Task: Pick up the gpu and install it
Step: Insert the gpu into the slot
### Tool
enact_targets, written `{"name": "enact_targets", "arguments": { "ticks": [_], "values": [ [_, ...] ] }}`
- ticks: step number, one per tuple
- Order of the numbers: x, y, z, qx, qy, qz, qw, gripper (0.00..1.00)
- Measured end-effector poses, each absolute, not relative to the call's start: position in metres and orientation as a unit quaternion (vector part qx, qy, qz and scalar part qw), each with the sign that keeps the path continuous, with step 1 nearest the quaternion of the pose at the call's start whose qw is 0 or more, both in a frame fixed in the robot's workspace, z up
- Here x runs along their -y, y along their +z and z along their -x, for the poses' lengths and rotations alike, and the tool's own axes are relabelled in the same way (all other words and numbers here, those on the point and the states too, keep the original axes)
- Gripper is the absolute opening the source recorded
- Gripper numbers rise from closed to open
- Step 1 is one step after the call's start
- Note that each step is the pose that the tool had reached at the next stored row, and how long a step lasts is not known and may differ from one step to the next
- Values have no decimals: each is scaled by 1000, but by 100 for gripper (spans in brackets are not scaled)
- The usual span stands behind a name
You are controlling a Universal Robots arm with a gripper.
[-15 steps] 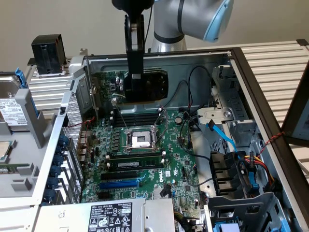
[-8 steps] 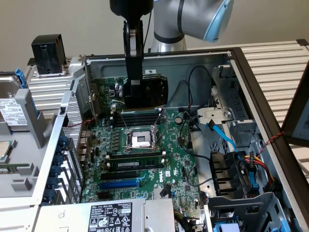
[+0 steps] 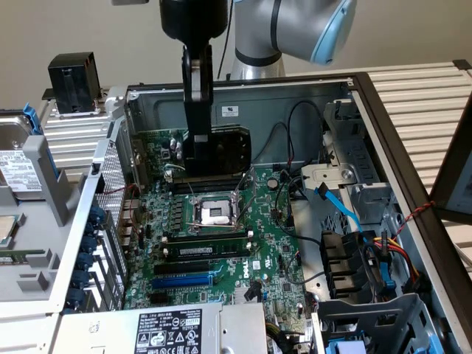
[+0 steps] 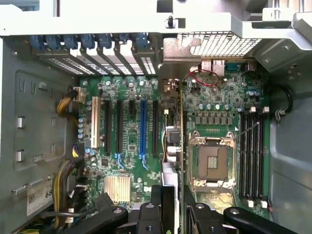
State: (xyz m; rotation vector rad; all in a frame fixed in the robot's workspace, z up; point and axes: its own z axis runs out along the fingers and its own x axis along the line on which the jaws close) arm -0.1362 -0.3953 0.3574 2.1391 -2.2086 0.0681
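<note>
The gpu [image 3: 230, 147], a black fan shroud on a green card, hangs upright high over the green motherboard [image 3: 273, 243], on the near side of the CPU socket [image 3: 214, 214]. My gripper [image 3: 198, 164] is shut on it from above. In the wrist view the gpu [image 4: 171, 146] shows edge-on between my fingers [image 4: 157, 209], with its silver bracket [image 4: 181, 61] toward the case's rear slot openings. There it sits over the strip between a black expansion slot [image 4: 156, 126] and the CPU socket [image 4: 212, 161]. Its edge does not touch the board.
A blue expansion slot [image 4: 143, 126] and further black slots lie beside the card. The power supply [image 3: 169, 328] fills the near corner. A drive cage [image 3: 346, 184] and loose cables [image 3: 383, 258] crowd the exterior view's right. Case walls [image 3: 295, 110] ring the board.
</note>
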Motion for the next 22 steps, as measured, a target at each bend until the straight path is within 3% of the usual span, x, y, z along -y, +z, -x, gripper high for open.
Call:
{"name": "enact_targets", "arguments": {
  "ticks": [22],
  "values": [
    [422,318,154,724,22,-688,33,27]
  ]
}}
